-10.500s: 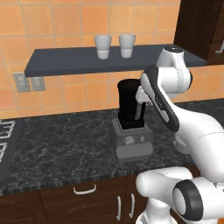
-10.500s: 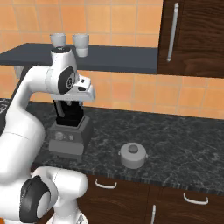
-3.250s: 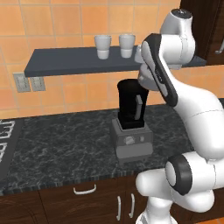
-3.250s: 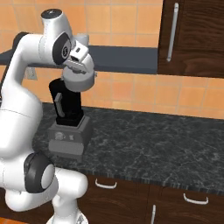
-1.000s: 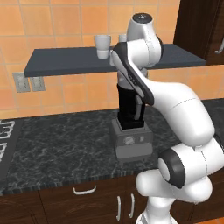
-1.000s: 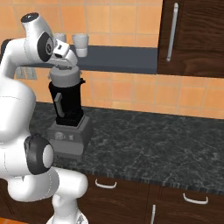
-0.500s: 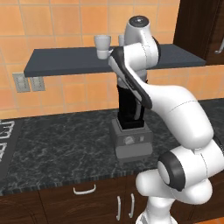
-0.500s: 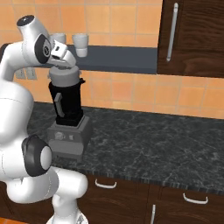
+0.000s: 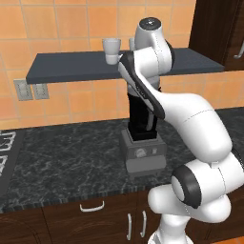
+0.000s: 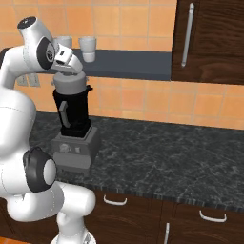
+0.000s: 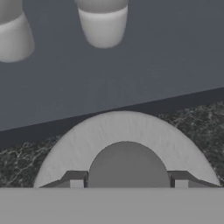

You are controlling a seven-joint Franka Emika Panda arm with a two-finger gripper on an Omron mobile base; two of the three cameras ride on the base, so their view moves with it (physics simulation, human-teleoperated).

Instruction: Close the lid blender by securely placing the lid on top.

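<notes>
Gripper pinching lid by its knob, lid on blender jar mouth; 1 s ago sat slightly higher.

Arm arched high — gripper pointing down, fingers clamped.

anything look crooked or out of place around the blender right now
Nothing stands out. The lid sits level over the mouth of the blender with the gripper shut on its knob. The blender stands upright on the counter, and two white cups sit upright on the shelf.
</notes>
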